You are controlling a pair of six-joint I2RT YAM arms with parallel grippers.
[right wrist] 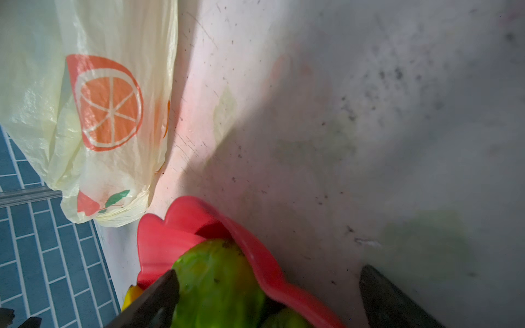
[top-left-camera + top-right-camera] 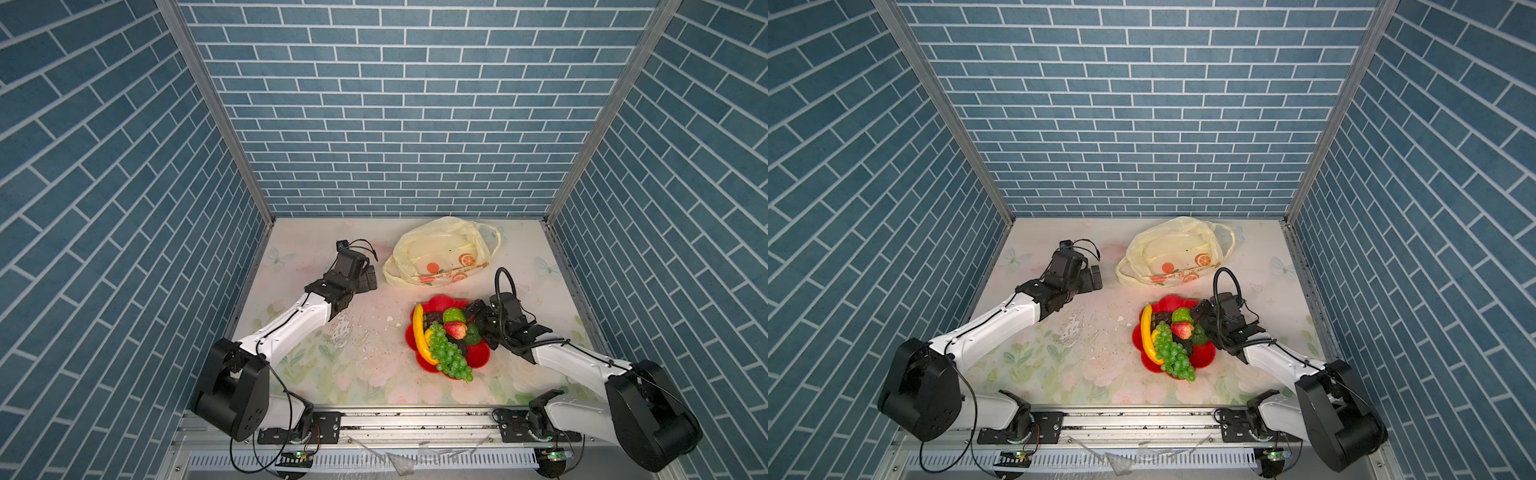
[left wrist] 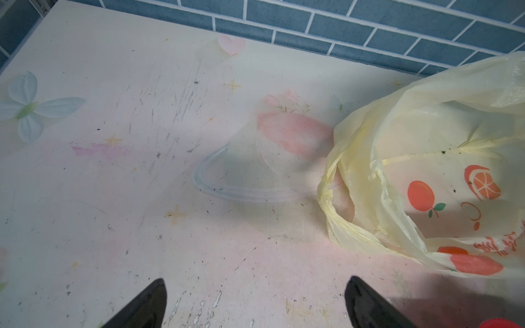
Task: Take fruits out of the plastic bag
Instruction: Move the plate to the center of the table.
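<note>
Left gripper [image 3: 255,284] is spread and empty, just beside the plastic bag [image 2: 440,253] at the far edge of the worktop [image 2: 332,374]. The fruits [image 2: 446,345] lie on the red plate [image 2: 478,360], nearer the front; right gripper [image 1: 268,275], spread and empty, is over its right rim.

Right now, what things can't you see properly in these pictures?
- Inside the plastic bag: in both top views its crinkled folds hide whether any fruit remains.
- Dark fruit pieces on the red plate: partly covered by the grape bunch in both top views.
- Bumpy green fruit: right wrist view, cut off by the picture edge and a finger of the right gripper.
- Bag's writing: too small in both top views.
</note>
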